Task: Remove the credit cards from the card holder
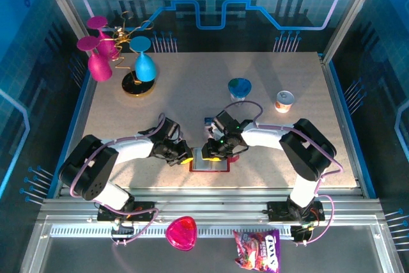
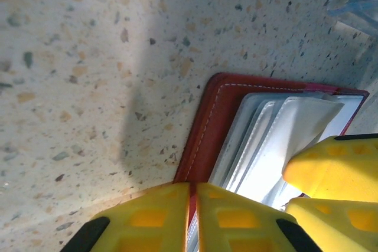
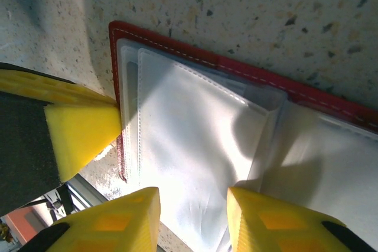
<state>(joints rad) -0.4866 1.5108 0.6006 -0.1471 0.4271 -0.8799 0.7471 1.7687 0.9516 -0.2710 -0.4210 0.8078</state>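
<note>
The dark red card holder (image 1: 211,166) lies open on the table near the front edge, between both grippers. My left gripper (image 1: 185,156) is shut on its left red edge (image 2: 204,122); the stitched rim shows between the yellow fingertips (image 2: 193,190). My right gripper (image 1: 215,152) is open (image 3: 193,196) just above the greyish clear pockets (image 3: 195,128), one finger on each side of a pocket flap. The pockets glare white. No black, blue or pinkish card can be made out in them.
A clear plastic stand (image 1: 209,122) sits just behind the wallet. Further back are a blue cup (image 1: 239,87) and a small can (image 1: 284,101). Pink and blue glasses (image 1: 121,59) hang on a gold rack at the back left.
</note>
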